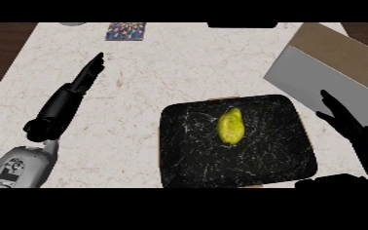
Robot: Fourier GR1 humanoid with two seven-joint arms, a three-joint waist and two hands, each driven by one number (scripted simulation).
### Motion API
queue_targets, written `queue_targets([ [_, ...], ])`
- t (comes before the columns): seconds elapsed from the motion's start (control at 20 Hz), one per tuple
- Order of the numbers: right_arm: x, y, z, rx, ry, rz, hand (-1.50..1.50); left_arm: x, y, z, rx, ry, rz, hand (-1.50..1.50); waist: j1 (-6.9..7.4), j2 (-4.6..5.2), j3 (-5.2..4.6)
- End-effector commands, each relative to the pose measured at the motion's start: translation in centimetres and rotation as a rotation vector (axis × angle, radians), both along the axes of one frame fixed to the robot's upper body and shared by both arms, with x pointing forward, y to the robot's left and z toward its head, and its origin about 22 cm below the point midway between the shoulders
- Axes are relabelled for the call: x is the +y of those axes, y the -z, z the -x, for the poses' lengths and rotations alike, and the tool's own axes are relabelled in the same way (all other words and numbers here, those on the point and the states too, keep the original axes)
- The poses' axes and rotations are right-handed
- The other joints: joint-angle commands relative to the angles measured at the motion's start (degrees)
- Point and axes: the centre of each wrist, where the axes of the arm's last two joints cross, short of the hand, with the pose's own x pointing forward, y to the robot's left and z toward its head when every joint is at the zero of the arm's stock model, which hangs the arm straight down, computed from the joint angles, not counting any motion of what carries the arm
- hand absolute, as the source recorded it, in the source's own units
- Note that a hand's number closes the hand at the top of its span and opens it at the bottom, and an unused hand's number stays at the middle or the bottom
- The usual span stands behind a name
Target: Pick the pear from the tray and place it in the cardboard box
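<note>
Black fingers (332,103) of the right hand (346,124) stand straight and empty at the frame's right edge, beside the tray (187,165) where the pear (230,125) lies centred; cardboard box (316,61) upper right; left hand (87,75) rests open, holding nothing, at left.

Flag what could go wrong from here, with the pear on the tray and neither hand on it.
1. The pear lies loose on its side on the dark tray; a sideways touch from the open right hand might roll it away.
2. The cardboard box sits partly beyond the view's right edge, so a release there could be hard to judge.
3. The left hand is far off.
</note>
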Motion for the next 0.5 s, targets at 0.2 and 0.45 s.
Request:
queue_targets([
  [0.2, 4.8, -2.2, -2.5, 0.162, -0.047, 0.028, -1.5, -1.2, 0.5, -0.3, -0.007, 0.005, -0.004, 0.0, -0.09, 0.06, 0.13],
  [0.45, 6.0, -0.4, -2.2, 0.178, -0.07, 0.015, -1.5, 1.3, 0.3, 0.2, 0.005, 0.0, 0.01, 0.0, -0.26, 0.03, 0.16],
])
